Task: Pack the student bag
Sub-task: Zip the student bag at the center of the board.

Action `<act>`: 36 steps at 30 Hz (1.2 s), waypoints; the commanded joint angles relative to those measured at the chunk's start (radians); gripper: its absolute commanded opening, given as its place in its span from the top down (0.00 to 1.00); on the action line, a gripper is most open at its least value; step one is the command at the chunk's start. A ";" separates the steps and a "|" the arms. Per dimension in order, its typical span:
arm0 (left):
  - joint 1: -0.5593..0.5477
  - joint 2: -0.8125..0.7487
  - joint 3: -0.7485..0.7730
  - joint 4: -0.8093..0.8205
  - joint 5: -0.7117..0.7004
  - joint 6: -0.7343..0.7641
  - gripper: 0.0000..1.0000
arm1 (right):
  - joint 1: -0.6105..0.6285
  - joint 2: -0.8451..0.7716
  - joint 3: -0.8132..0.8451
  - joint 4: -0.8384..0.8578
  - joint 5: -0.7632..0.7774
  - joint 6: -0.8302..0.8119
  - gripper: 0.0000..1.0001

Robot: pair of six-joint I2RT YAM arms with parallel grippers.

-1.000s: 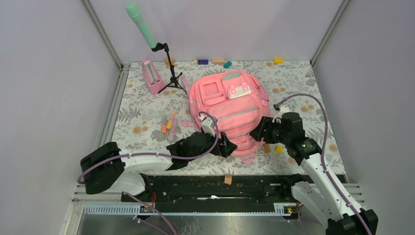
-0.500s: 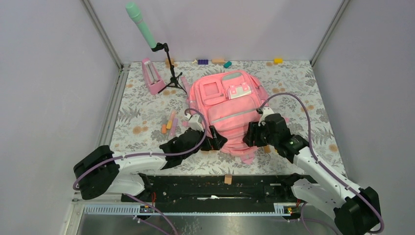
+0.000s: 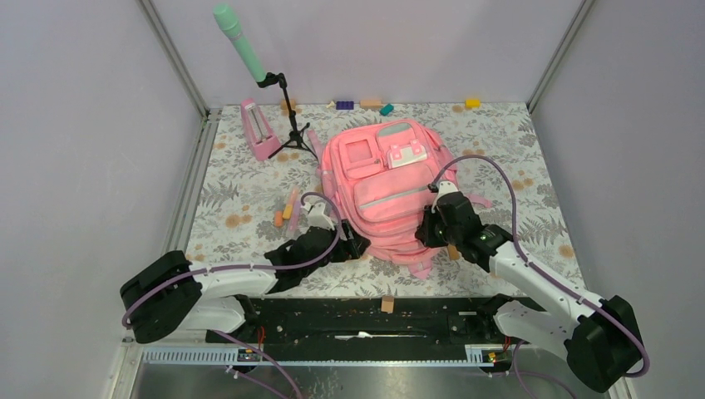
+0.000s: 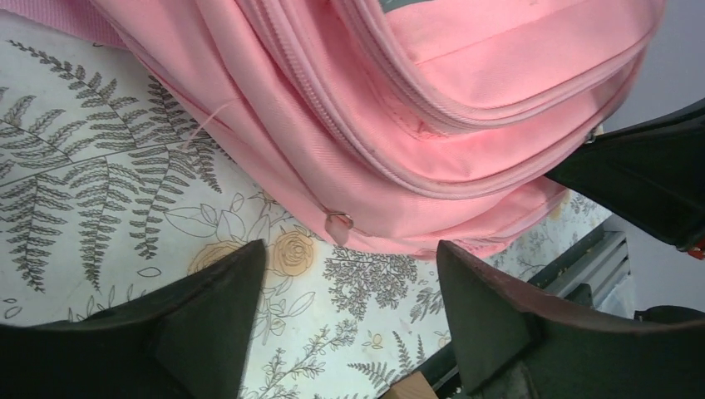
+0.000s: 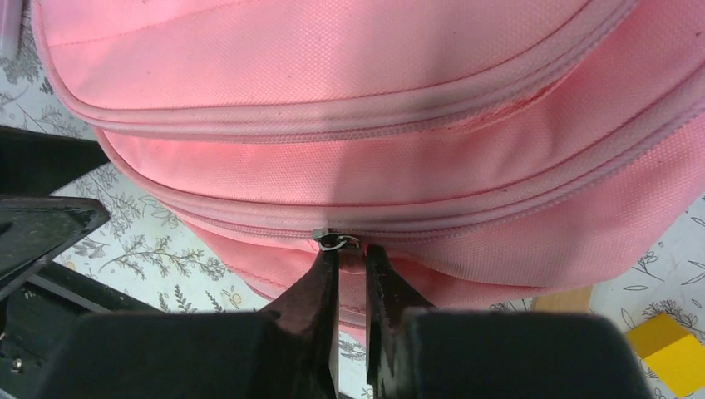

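Student bag (image 4: 399,108) just beyond left fingers (image 4: 208,324)

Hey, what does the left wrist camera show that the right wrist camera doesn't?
Left wrist only: the left pincer is wide open, and a loose zipper pull hangs free beyond its tips, over fern-print cloth.

Right wrist only: the right pincer is pinched nearly shut on a zipper slider along the bag's seam, with a yellow block in the corner.

Both views: the student bag fills the frame, lying on the floral table cover.
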 commanded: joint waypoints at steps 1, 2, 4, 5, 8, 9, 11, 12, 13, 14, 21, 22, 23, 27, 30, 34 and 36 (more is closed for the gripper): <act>0.015 0.038 -0.013 0.109 0.014 -0.015 0.35 | 0.007 -0.017 0.041 0.009 0.106 0.024 0.99; 0.017 0.054 -0.013 0.122 0.025 -0.019 0.39 | 0.007 -0.022 0.042 0.002 0.117 0.025 1.00; 0.029 0.086 -0.014 0.154 0.044 -0.025 0.43 | 0.008 -0.033 0.043 -0.014 0.139 0.024 1.00; 0.035 0.102 -0.014 0.170 0.051 -0.029 0.44 | 0.008 -0.038 0.043 -0.021 0.149 0.024 1.00; 0.050 0.142 -0.014 0.219 0.067 -0.038 0.51 | 0.008 -0.053 0.039 -0.037 0.158 0.023 1.00; 0.053 0.153 -0.014 0.233 0.070 -0.040 0.51 | 0.008 -0.055 0.037 -0.039 0.158 0.023 1.00; 0.057 0.174 -0.012 0.264 0.079 -0.041 0.53 | 0.009 -0.059 0.035 -0.044 0.156 0.023 1.00; 0.060 0.183 -0.011 0.277 0.084 -0.039 0.55 | 0.007 -0.060 0.036 -0.047 0.155 0.023 1.00; 0.060 0.191 -0.010 0.293 0.089 -0.039 0.58 | 0.008 -0.060 0.037 -0.049 0.156 0.022 1.00; 0.063 0.200 -0.010 0.307 0.092 -0.037 0.61 | 0.008 -0.060 0.036 -0.053 0.160 0.020 1.00; 0.089 0.252 0.007 0.380 0.134 -0.020 1.00 | 0.007 -0.057 0.072 -0.143 0.290 -0.021 1.00; 0.093 0.249 0.001 0.386 0.132 -0.022 1.00 | 0.007 -0.054 0.086 -0.162 0.330 -0.031 1.00; 0.097 0.243 -0.005 0.387 0.125 -0.023 1.00 | 0.006 -0.051 0.091 -0.182 0.349 -0.042 1.00; 0.119 0.183 -0.065 0.372 0.083 -0.030 1.00 | -0.011 -0.050 0.112 -0.222 0.415 -0.068 1.00; 0.142 0.154 -0.085 0.349 0.094 -0.011 1.00 | -0.050 -0.055 0.115 -0.223 0.397 -0.079 1.00; 0.175 0.118 -0.096 0.298 0.096 0.025 1.00 | -0.137 -0.057 0.123 -0.222 0.325 -0.078 1.00; 0.191 0.090 -0.107 0.278 0.087 0.038 1.00 | -0.164 -0.055 0.129 -0.216 0.310 -0.080 1.00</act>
